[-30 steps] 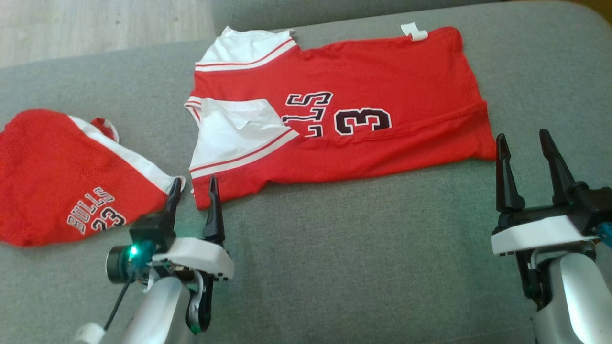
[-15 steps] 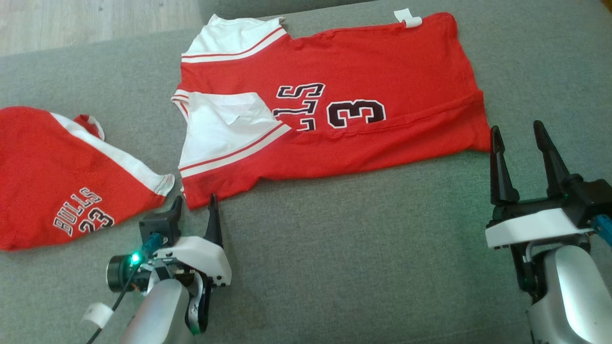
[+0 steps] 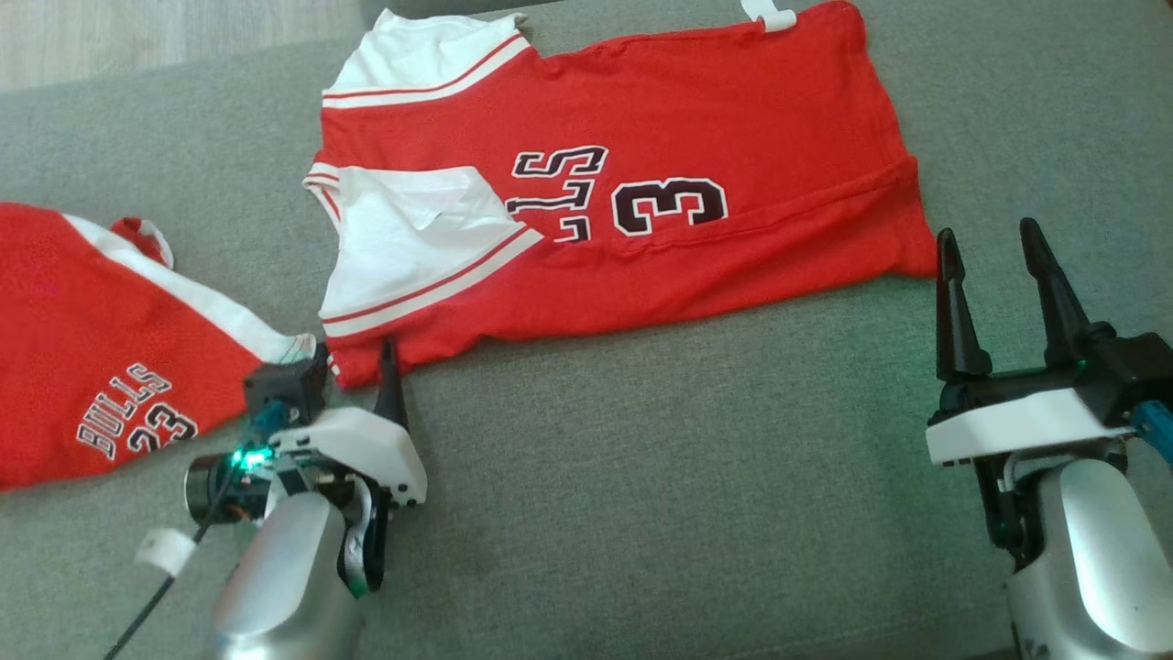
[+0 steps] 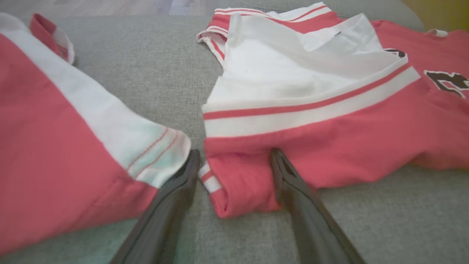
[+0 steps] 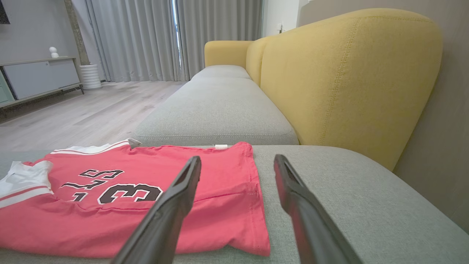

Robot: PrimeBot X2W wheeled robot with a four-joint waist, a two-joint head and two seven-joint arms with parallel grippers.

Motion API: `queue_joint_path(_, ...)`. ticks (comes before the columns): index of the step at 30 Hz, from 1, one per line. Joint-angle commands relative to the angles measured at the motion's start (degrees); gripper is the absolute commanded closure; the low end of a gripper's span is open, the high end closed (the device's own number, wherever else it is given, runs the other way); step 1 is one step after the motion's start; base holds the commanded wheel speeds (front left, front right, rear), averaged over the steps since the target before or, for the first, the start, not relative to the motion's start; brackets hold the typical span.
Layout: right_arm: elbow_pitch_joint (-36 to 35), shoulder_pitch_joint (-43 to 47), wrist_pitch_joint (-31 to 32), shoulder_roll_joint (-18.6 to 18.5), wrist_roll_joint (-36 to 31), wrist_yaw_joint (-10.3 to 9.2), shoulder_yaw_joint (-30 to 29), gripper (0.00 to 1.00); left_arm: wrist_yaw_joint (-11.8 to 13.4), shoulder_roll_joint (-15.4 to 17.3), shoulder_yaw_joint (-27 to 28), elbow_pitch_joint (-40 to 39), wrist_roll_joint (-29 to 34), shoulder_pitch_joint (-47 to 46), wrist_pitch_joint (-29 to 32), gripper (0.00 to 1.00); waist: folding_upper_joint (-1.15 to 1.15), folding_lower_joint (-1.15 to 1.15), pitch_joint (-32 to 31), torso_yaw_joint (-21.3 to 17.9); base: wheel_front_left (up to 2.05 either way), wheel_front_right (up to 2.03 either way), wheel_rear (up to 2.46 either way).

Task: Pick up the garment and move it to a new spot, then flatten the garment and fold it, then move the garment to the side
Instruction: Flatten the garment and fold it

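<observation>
A grey sofa cushion (image 3: 641, 477) carries the work, with wooden floor beyond it. The red jersey (image 3: 641, 275) is spread nearly flat across the cushion, one white sleeve (image 3: 412, 238) turned inward, so the folding step is judged to be in hand. The left claw (image 3: 353, 357) is held wide about the near left corner, and the right claw (image 3: 986, 229) wide just beside the near right corner. Both corners would next need to be pinched together. A second red garment (image 3: 92, 348) is cut off at the left edge, and the jersey's lettering is partly covered by the sleeve.

Matt red cloth jersey (image 3: 696, 119), rough grey woven cushion (image 3: 678, 495)
</observation>
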Motion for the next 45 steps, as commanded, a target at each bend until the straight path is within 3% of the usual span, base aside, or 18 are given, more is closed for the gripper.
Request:
queue_joint_path(1,-1.49,-1.94,-0.78,0.42,-0.33,0.39,0.87,0.00,-0.65,1.35,0.61,0.08,-0.17,-0.93,1.65,0.85,0.00,0.00,0.02,-0.15,0.00,0.00,0.00)
queue_joint_path(2,-1.35,-1.97,-0.74,0.48,-0.37,0.39,0.49,0.00,-0.95,1.47,0.36,-0.02,-0.13,-0.95,1.71,1.00,0.00,0.00,-0.03,-0.19,0.00,0.00,0.00)
queue_joint_path(9,0.41,-2.31,1.93,1.36,-1.76,0.39,-3.91,0.00,-1.32,1.56,0.09,-3.49,0.34,-1.13,-3.78,1.00,0.00,0.00,-0.62,0.25,0.00,0.00,0.00)
queue_joint_path(18,6.19,-6.54,11.31,2.80,-4.65,0.39,-13.96,0.00,-3.20,1.21,-1.73,-10.49,1.43,-1.75,-11.58,1.00,0.00,0.00,-1.09,1.55,0.00,0.00,0.00)
queue_joint_path(29,18.49,-14.74,18.37,2.86,-2.19,0.39,-16.03,0.00,-3.91,1.13,-4.24,-13.72,1.98,-2.05,-10.69,1.00,0.00,0.00,0.65,3.04,0.00,0.00,0.00)
queue_joint_path(45,34.71,-21.94,19.71,2.87,-0.95,0.39,-14.11,0.00,-3.63,1.35,-5.58,-14.84,1.85,-2.75,-10.53,1.00,0.00,0.00,2.64,5.60,0.00,0.00,0.00)
